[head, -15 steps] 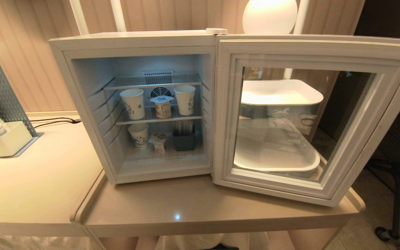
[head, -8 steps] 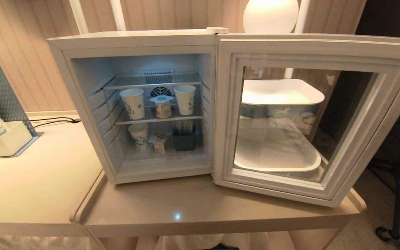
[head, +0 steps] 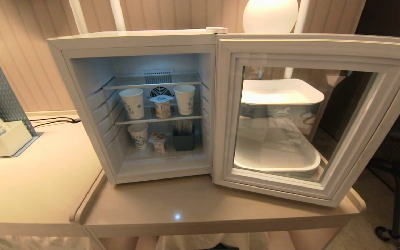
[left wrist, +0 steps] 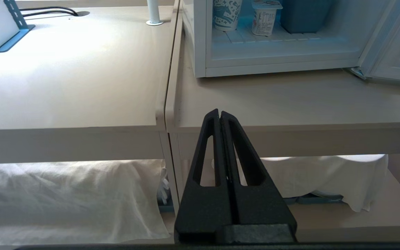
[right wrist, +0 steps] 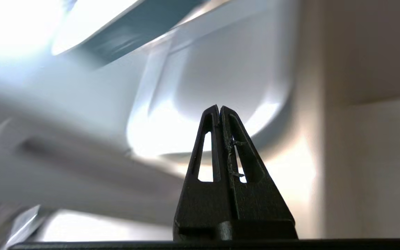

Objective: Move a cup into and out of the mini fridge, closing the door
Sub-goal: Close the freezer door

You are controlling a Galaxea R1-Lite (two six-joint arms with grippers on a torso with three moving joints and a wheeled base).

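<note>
Beside the mini fridge (head: pixel 82 40), wide-swung door (head: pixel 311 187) before white trays (head: pixel 280 92); both grippers' jaws closed, empty.

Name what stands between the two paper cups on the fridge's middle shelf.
A small foil-lidded yoghurt pot stands between the left patterned paper cup and the right patterned paper cup, in the head view.

A: Fridge (head: pixel 82 90) casing?
B: Smooth white plastic; door (head: pixel 311 118) has a glossy glass pane (reflective).
A: Shelves, cups?
B: Clear glass shelves (head: pixel 158 119); paper cups (head: pixel 133 103).
A: Table (head: pixel 193 208)?
B: Smooth, slightly glossy; crumpled white cloth (left wrist: pixel 64 198) beneath.
</note>
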